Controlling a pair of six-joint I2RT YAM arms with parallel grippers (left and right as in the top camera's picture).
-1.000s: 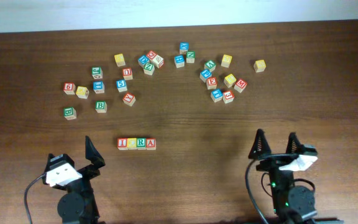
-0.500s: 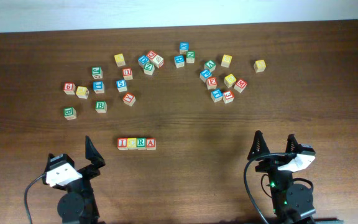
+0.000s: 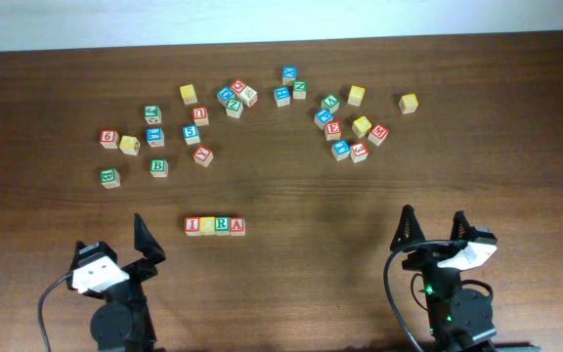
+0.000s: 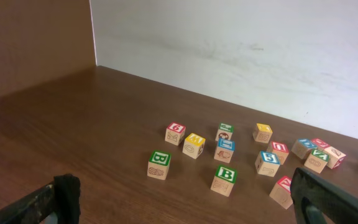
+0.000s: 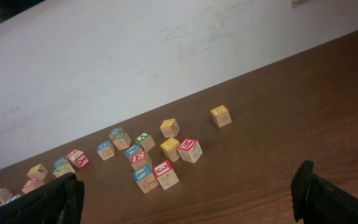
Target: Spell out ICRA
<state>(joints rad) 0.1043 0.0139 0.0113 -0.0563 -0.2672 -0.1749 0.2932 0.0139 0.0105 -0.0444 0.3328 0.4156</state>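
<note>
- Cubes I (image 3: 193, 226), yellow block (image 3: 207, 226), R (image 3: 222, 226) and A (image 3: 237, 226) sat touching in one row on the counter (image 3: 301, 200), near the front, closer to the left jaws.
- The left jaws stood wide apart, empty.
- The right jaws stood wide apart, empty.
- Other cubes (image 3: 194, 134) lay scattered well behind.

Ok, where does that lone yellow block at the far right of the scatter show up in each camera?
Overhead: the lone yellow block is at upper right, apart from the right cluster.
Left wrist: not in it.
Right wrist: right of centre in the upper half, the rightmost block, on its own.
Shared landmark: the table's far edge against the white wall, seen in all three views.
</note>
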